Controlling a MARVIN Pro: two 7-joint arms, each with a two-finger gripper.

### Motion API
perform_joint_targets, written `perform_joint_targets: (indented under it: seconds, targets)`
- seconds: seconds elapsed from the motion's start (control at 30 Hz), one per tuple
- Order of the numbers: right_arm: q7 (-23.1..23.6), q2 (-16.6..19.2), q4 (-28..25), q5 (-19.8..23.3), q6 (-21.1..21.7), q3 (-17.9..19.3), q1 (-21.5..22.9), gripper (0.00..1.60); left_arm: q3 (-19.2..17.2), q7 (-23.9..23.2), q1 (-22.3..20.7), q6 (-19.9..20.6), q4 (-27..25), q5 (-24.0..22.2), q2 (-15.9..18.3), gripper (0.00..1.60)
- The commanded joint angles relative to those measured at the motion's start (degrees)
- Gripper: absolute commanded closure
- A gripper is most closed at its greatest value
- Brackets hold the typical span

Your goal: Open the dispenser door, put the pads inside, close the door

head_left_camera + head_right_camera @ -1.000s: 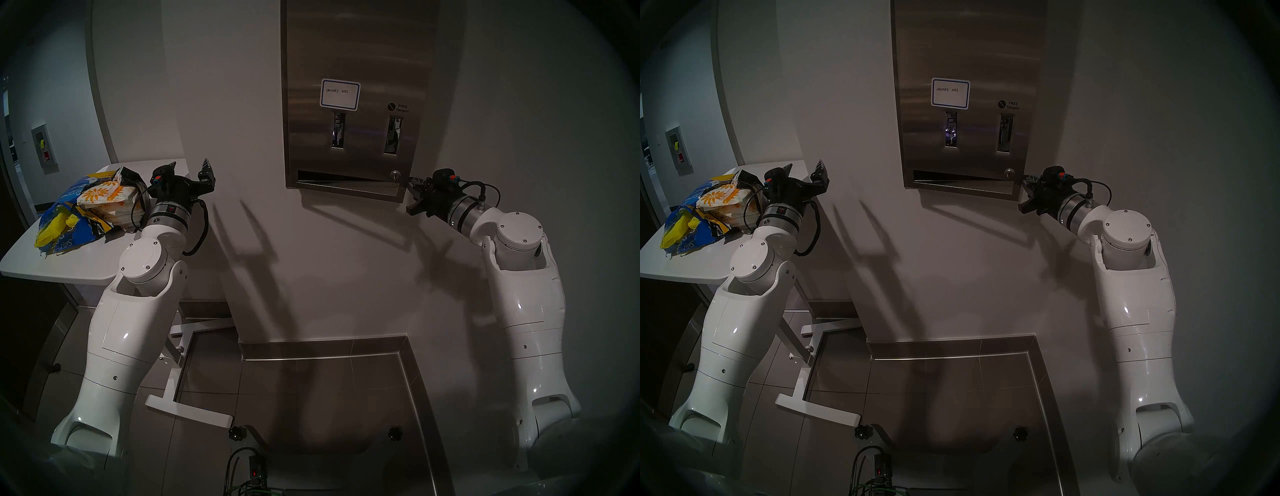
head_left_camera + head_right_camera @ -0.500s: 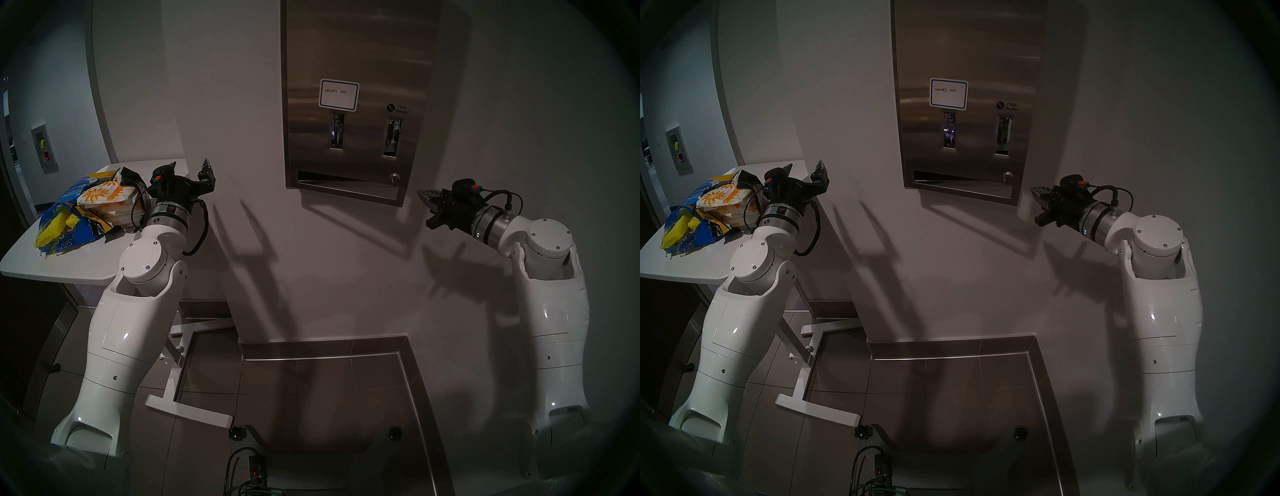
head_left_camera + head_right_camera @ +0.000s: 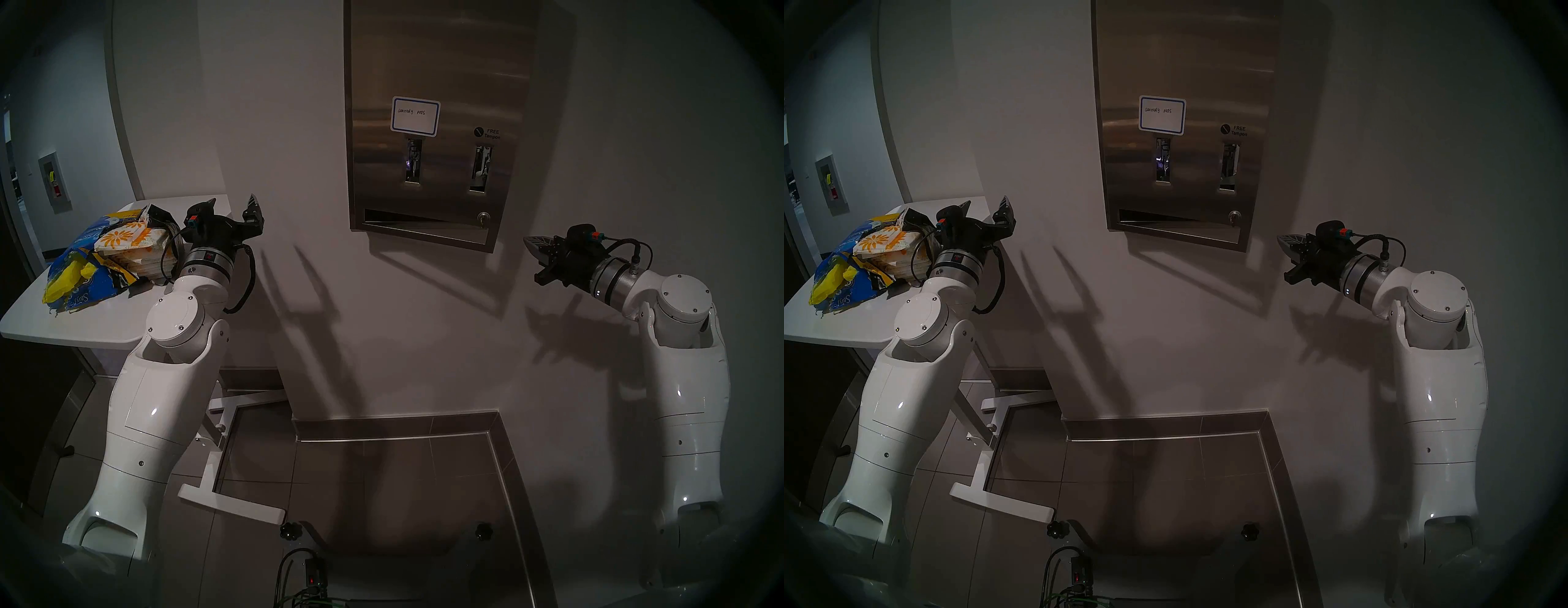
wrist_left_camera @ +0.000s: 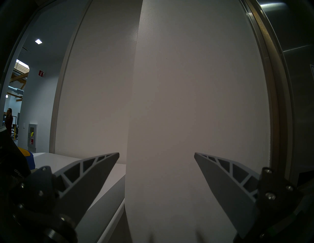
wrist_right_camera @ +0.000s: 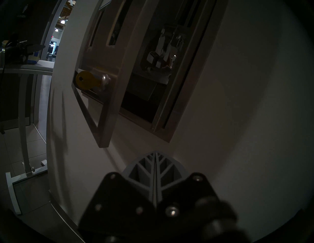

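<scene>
Head views: the dispenser door (image 3: 437, 127) stands slightly ajar, its free edge lying up and to the left of the right tool (image 3: 535, 248), whose fingers are pressed together, empty. The left tool (image 3: 233, 208), spread wide, hangs farther from that edge, just beside the pads (image 3: 131, 244) on the tabletop (image 3: 63, 327).

Left wrist view: spread fingers (image 4: 95, 168) face bare wall.

Right wrist view: the door's (image 5: 108, 108) lower corner hangs just ahead of the closed tool (image 5: 155, 153), the dispenser (image 5: 147, 88) cavity dark behind it; this arm looks nearer for swinging it.
</scene>
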Motion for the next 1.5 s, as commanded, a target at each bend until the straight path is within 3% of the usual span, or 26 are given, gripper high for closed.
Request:
perform_joint_targets:
  seconds: [0.0, 0.53, 1.03, 1.47]
  targets:
    - [-1.3, -0.6, -0.3, -0.1, -1.7, -0.2, 2.4, 1.60, -0.6, -2.8, -0.8, -2.3, -1.7, -0.7, 1.2, 0.00]
    - [-3.3, -2.4, -0.6, -0.7, -2.4, -1.7, 3.1, 1.60, -0.8, -7.1, 3.5, -6.2, 1.2, -2.4, 1.5, 0.00]
    - [-4.9, -3.6, 0.6, -2.2, -2.3, -2.9, 4.9, 1.60, 1.0, -12.1, 4.7, -6.3, 4.4, -4.0, 2.1, 0.00]
    - [-4.7, -3.5, 4.1, -3.1, -2.5, -4.1, 8.3, 1.60, 3.9, -12.4, 4.2, -5.6, 9.8, -0.6, 2.9, 0.00]
